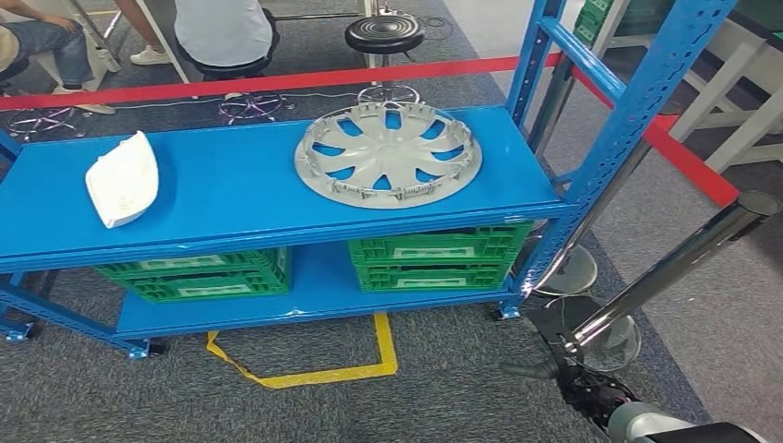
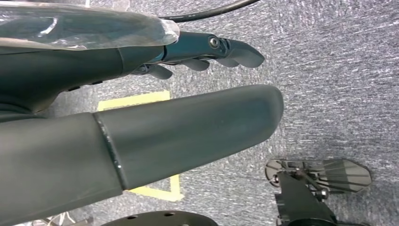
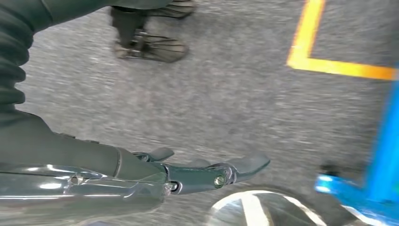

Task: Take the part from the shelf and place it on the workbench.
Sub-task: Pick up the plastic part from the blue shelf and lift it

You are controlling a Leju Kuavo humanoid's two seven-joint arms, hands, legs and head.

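Silver wheel cover (image 1: 389, 154) flat on blue shelf (image 1: 240, 189) top level, right side; white part (image 1: 123, 178) at left, well apart. Left hand (image 2: 188, 89) and right hand (image 3: 188, 172) both hang over carpet, fingers extended, holding nothing. Green crates (image 1: 434, 257) below.

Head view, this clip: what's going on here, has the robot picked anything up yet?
Not yet. The robot stands before a blue shelf whose top level holds a grey wheel cover and a white part, both untouched. Green crates sit on the lower level. Both arms hang down over the carpet: the left hand and the right hand hold nothing, fingers extended. People sit beyond the red tape.
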